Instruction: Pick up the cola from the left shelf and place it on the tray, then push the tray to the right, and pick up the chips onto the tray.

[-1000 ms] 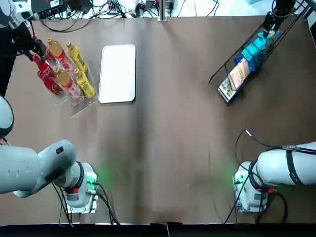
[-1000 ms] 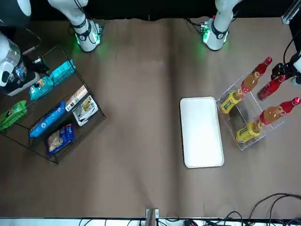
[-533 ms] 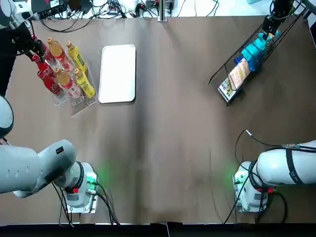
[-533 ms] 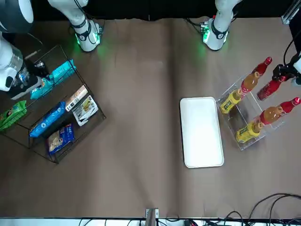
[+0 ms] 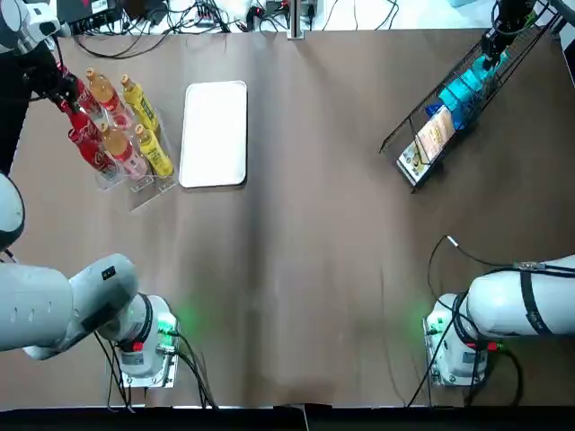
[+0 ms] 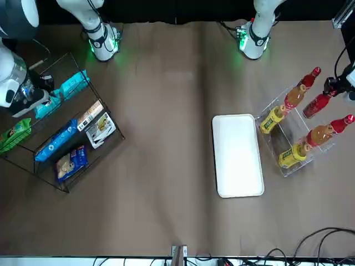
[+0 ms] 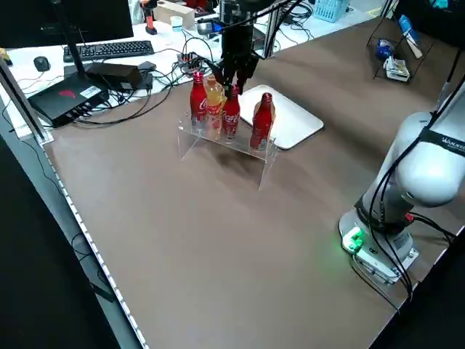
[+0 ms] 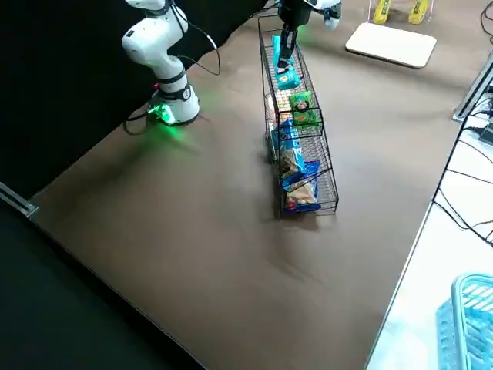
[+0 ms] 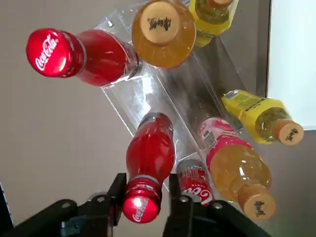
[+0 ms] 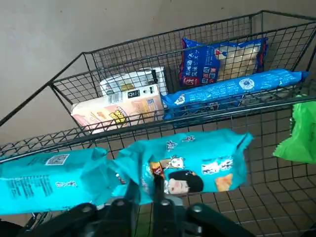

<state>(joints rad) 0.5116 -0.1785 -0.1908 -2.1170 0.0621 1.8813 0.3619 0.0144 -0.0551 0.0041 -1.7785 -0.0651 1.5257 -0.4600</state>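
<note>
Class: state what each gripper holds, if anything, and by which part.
The left gripper clasps a red cola bottle by its neck. The right gripper pinches a teal chips bag by its edge.

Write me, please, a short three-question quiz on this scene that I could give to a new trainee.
1. True or false: the white rectangular tray carries a bottle.
2. Which bottle's neck does the left gripper clamp? A. red cola bottle B. yellow bottle C. orange bottle
3. Fill in: the right gripper pinches the ____ chip bag in the black wire basket.
Key: 1 false; 2 A; 3 cyan.
</note>
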